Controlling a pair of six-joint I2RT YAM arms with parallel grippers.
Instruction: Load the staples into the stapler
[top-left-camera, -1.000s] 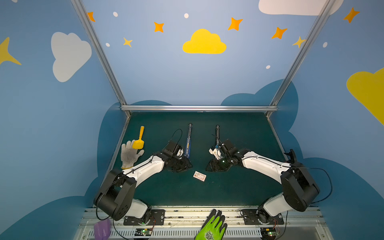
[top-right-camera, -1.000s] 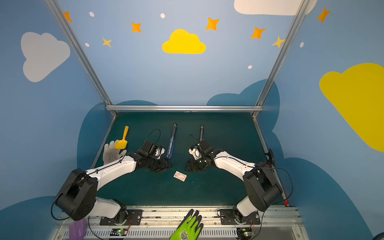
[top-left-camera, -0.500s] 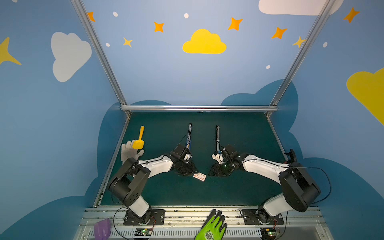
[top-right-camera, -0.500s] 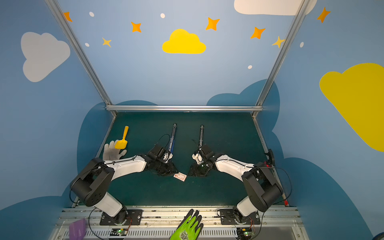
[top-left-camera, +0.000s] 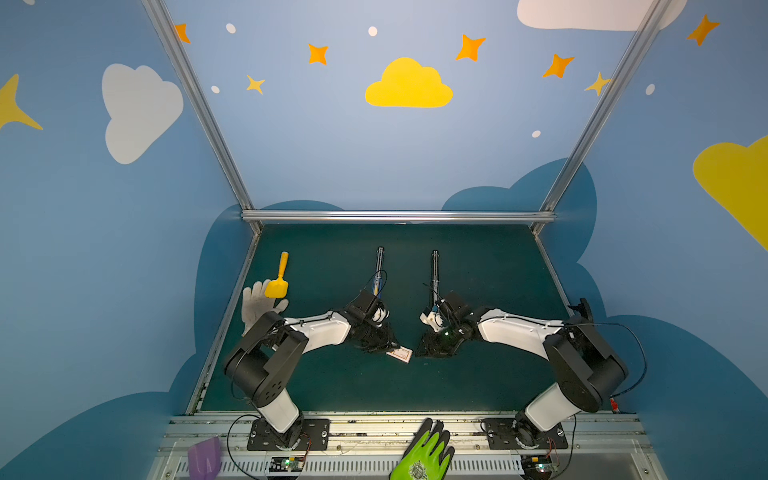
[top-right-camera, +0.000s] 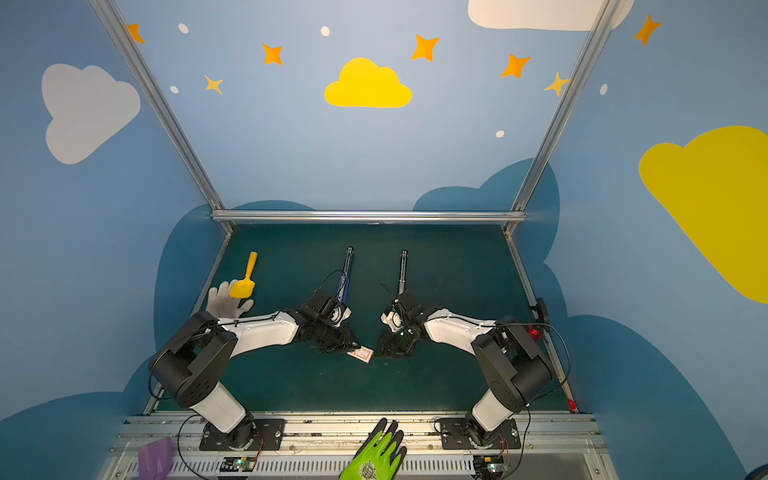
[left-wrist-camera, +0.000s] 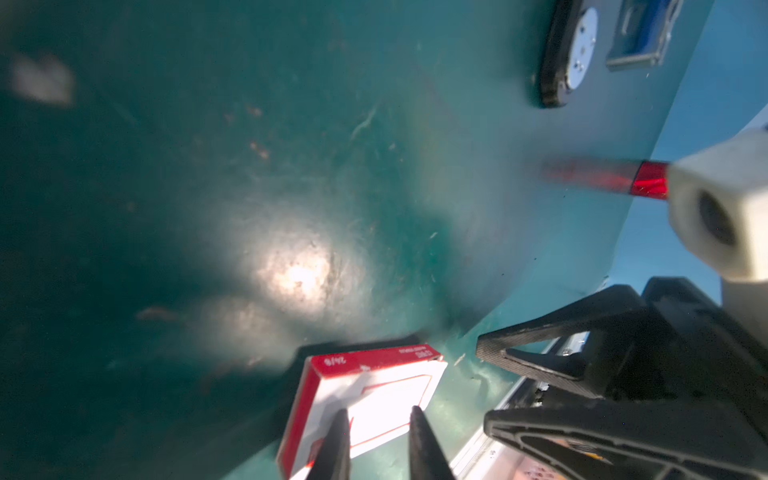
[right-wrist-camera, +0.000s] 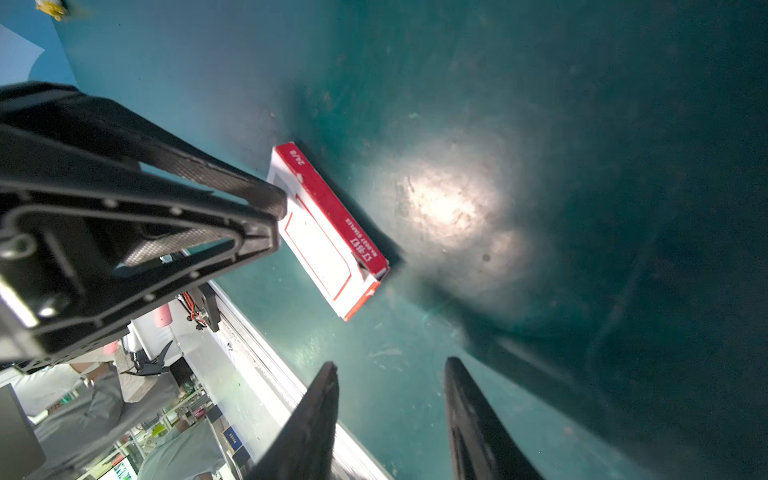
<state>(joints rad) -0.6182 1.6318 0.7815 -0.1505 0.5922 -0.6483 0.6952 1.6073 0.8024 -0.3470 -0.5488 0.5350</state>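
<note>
Early, we judge: left fingers (left-wrist-camera: 338, 449), narrowly parted, touch the small white-and-red cardboard box (left-wrist-camera: 386, 390); right fingers (right-wrist-camera: 316, 415) spread, empty; slim dark staplers (top-left-camera: 379, 266) (top-left-camera: 434, 270) lie far, untouched.

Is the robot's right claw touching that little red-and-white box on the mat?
Apart. The right wrist view shows a strip of bare green mat between the fingertips of the right gripper and the near end of the red-and-white box.

Box (left-wrist-camera: 374, 374) cut off @ pic edge; staplers (top-left-camera: 434, 270): near ends hidden behind arms (top-left-camera: 324, 328).
</note>
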